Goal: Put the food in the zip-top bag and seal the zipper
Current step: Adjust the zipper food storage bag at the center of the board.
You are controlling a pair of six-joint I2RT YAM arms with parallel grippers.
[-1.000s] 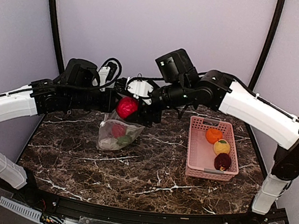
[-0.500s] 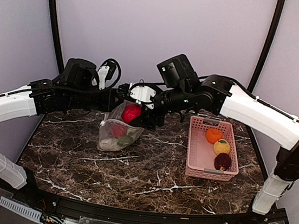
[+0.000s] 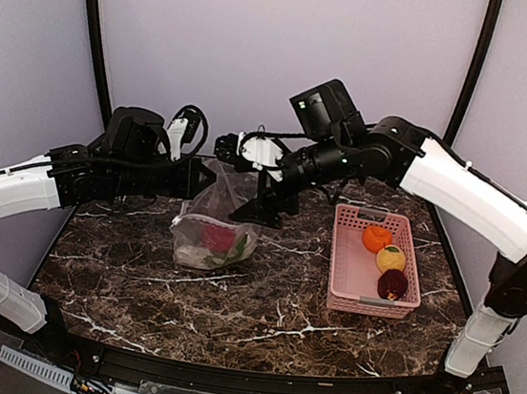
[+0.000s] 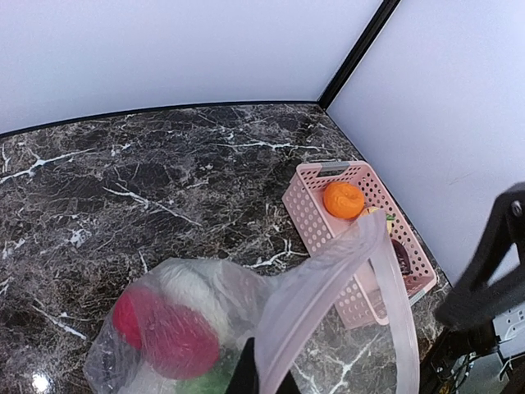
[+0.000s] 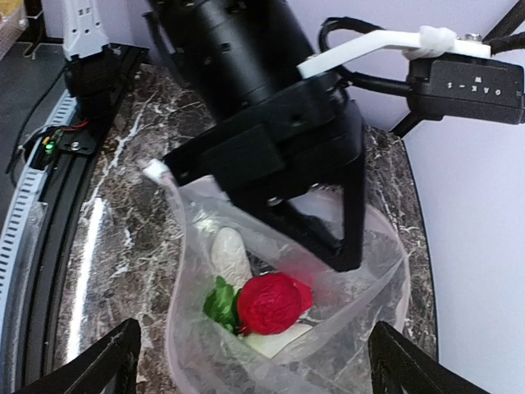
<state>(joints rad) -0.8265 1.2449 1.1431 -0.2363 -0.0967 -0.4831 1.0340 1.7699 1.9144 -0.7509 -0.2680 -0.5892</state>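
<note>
Pink basket (image 3: pixel 349 280), at about three o'clock from the right gripper (image 3: pixel 259 214) and nearer that arm, holds the loose food (image 3: pixel 390 259). That gripper's jaws stand wide and empty over the zip-top bag (image 3: pixel 192 232). The left gripper (image 3: pixel 200 178) pinches the zipper (image 4: pixel 392 283) edge, holding the mouth up.

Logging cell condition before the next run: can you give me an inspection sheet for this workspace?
Surface: dark marble table, white veins.
Job's things: zip-top bag open, red ball and white piece inside; orange fruit, yellow fruit and maroon fruit in pink basket.
Clutter: nothing seen.
Claws: left claw shut on bag's mouth edge; right claw open above it.
Cables: black cable loop on left arm.
Surroundings: pale walls.
</note>
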